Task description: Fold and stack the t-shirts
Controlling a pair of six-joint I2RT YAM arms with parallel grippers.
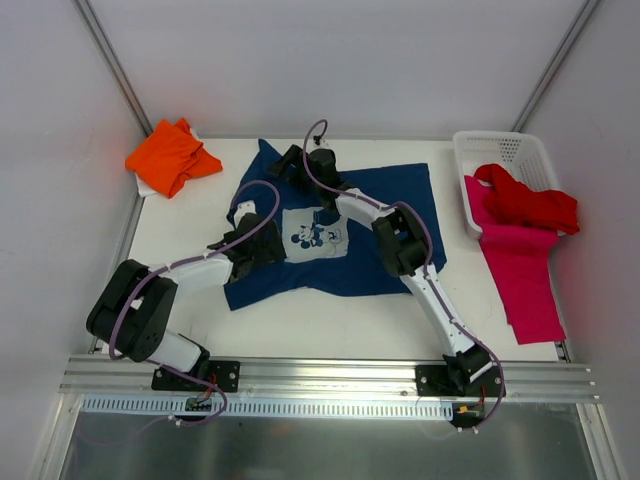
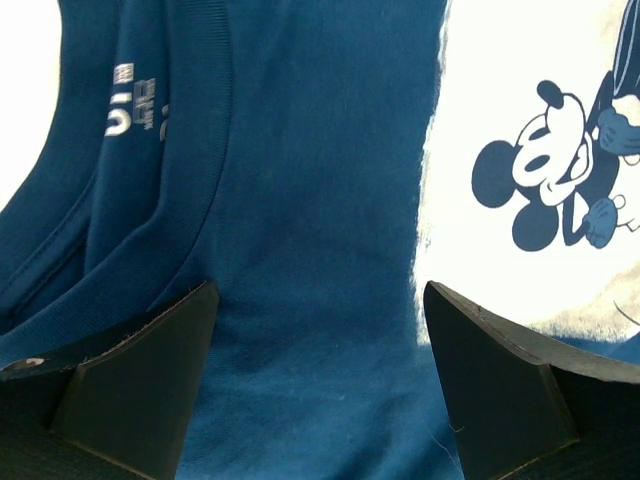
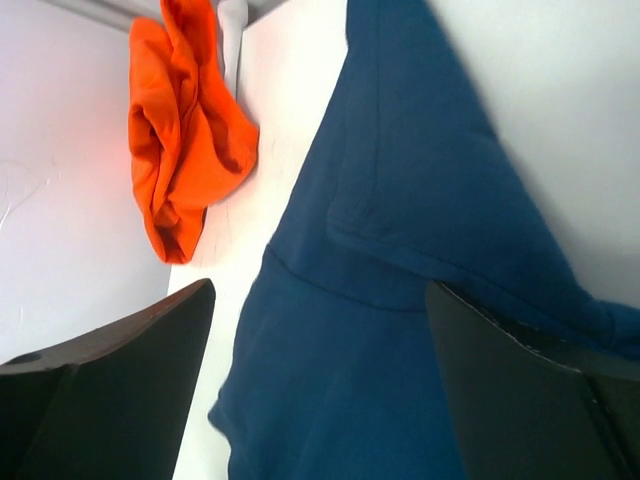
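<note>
A navy t-shirt (image 1: 385, 215) lies spread in the middle of the table, its pale mouse print (image 1: 314, 236) facing up. My left gripper (image 1: 252, 243) hovers open over the cloth between the collar (image 2: 170, 150) and the print (image 2: 540, 180), with nothing between its fingers (image 2: 140, 385). My right gripper (image 1: 292, 162) is open over the far left sleeve (image 3: 420, 190) of the navy shirt, holding nothing. An orange t-shirt (image 1: 172, 155) is crumpled at the far left corner. A red t-shirt (image 1: 530, 203) lies on a magenta-pink one (image 1: 522, 272) at the right.
A white mesh basket (image 1: 500, 150) stands at the far right, with the red and pink shirts draped over its near side. White walls enclose the table on three sides. The orange shirt (image 3: 185, 150) lies close beyond the right gripper (image 3: 320, 340).
</note>
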